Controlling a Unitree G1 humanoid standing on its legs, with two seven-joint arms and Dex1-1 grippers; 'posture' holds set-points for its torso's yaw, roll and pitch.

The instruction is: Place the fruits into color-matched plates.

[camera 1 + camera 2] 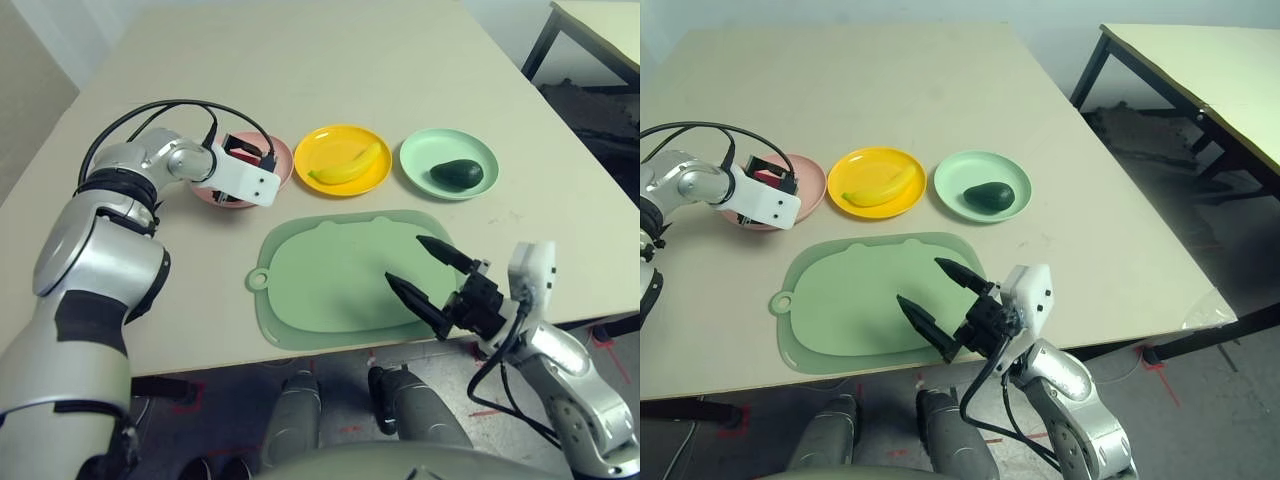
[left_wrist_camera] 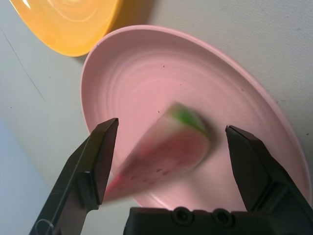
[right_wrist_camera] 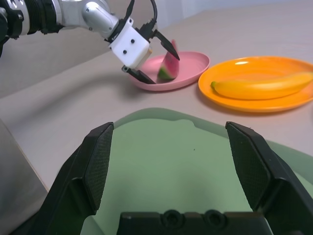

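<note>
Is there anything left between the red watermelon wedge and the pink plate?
Nothing visible. The red watermelon wedge already sits inside the round pink plastic plate, between the open fingers of the left gripper.

Pale green rounded-rectangle mat (image 1: pixel 335 280) lying flat near the bench's (image 1: pixel 330 70) front edge, second table (image 1: pixel 1200 70) standing beyond the bench's right edge

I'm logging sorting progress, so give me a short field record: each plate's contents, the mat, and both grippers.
pink plate: watermelon wedge
yellow plate: banana
mint green plate: avocado
green mat: bare
left gripper: open over the pink plate, fingers either side of the wedge
right gripper: open, above the mat's right half
</note>
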